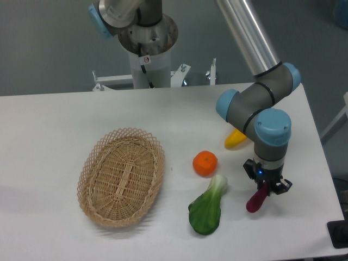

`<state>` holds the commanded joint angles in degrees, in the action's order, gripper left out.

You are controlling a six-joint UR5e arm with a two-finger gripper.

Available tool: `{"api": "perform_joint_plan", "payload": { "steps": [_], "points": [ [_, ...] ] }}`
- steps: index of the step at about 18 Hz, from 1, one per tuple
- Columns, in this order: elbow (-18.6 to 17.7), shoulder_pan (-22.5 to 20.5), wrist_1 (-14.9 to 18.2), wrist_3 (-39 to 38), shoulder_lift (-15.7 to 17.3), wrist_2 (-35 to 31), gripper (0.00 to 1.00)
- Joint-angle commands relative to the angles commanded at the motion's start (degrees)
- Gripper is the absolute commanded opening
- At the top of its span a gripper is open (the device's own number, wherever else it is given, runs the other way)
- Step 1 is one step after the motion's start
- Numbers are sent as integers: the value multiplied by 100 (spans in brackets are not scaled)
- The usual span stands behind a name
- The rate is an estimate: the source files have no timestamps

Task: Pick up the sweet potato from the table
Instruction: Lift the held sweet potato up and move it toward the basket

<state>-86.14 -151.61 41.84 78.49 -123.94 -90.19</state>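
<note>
Gripper (266,187) was clamped on the sweet potato (256,199).
Its upper end sat between the jaws, the lower end angled toward the table (54,125). Wicker basket (122,176) held nothing.

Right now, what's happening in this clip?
The arm's gripper is shut on the upper end of the purple sweet potato at the table's front right. The potato hangs tilted from the fingers; whether its lower tip is clear of the surface cannot be told. A wicker basket, an orange fruit, a green leafy vegetable and a yellow vegetable lie untouched.
</note>
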Motion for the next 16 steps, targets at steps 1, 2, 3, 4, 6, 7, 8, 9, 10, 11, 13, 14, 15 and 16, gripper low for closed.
{"api": "perform_joint_plan", "payload": {
  "steps": [1,2,3,4,6,7,8,9,10,11,13,14,15,16],
  "points": [
    [44,0,9,-26,97,158,21],
    [53,0,9,-96,193,342,21],
    [53,0,9,-193,290,509,21],
    [44,0,18,-324,395,624,21],
    [27,17,61,-579,659,774,21],
    [1,44,79,-719,799,931,21],
    [-26,61,79,-877,923,1133,21],
    [-35,79,88,-1053,1028,1274,21],
    [-61,79,88,-1194,1099,1362,21],
    [-78,88,88,-1274,1152,1389,21],
    [-157,184,88,-1379,1266,1433,21],
    [-184,228,79,-1467,1284,1451,21],
    [-175,289,79,-1598,1328,1460,21],
    [-175,351,79,-1748,1363,1477,21]
  ]
}}
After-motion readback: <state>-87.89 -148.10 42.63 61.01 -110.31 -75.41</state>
